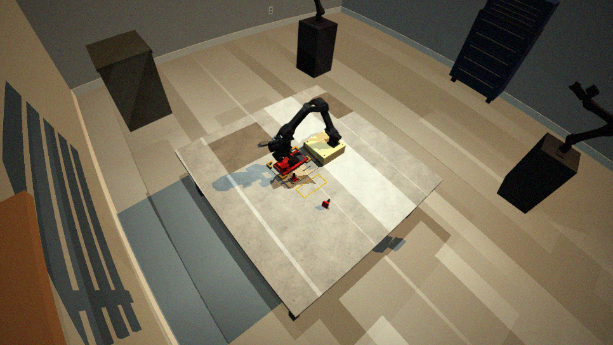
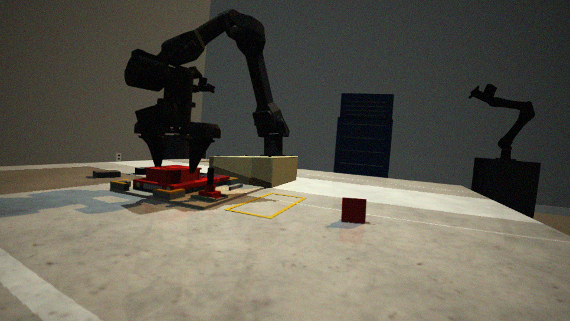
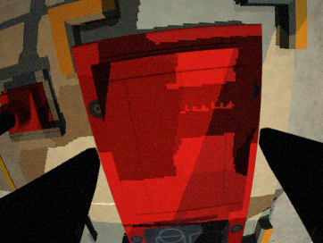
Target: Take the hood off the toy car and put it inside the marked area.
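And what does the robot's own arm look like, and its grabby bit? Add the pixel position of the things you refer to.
The arm (image 1: 307,108) (image 2: 250,35) is black all over, made of chunky pieces with thick, rounded joints. The gripper (image 1: 293,161) (image 2: 176,164) (image 3: 179,146) is black too, with two fingers that get narrower toward blunt tips. It's too dark to make out any writing or cables.

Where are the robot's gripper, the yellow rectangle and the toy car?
gripper (image 2: 176,168): exterior, midway between its fingertips
yellow rectangle (image 2: 288,208): exterior, its right-hand line
toy car (image 3: 153,147): wrist, its red top
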### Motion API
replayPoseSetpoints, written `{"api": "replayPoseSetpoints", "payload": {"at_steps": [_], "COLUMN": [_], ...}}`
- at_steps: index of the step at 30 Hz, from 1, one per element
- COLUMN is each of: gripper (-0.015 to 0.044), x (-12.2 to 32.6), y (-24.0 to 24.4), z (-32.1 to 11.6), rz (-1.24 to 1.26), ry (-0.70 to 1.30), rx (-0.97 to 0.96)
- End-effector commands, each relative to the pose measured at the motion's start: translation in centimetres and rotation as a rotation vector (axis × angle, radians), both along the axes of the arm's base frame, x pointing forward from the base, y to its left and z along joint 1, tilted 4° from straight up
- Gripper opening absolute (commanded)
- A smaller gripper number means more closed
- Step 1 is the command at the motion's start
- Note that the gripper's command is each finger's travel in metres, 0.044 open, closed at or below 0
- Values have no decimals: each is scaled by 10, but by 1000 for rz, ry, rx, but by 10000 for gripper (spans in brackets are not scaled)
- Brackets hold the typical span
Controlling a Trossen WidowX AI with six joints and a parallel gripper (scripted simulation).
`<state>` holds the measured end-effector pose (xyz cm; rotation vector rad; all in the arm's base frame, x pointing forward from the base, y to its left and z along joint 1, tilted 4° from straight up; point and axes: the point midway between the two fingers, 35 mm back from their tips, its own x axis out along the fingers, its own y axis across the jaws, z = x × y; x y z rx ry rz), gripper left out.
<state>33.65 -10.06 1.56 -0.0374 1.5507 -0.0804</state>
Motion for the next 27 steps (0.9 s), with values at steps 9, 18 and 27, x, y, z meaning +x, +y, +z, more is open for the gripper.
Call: {"api": "replayPoseSetpoints", "payload": {"at_steps": [9,18,27], "gripper": [440,361,282], "x": [-1,0,0], "y": [-1,-1,-1], "z": [-7,-7,-7], "rz": [5,0,0], "ry": [3,0,0], "rx": [-5,0,0]}}
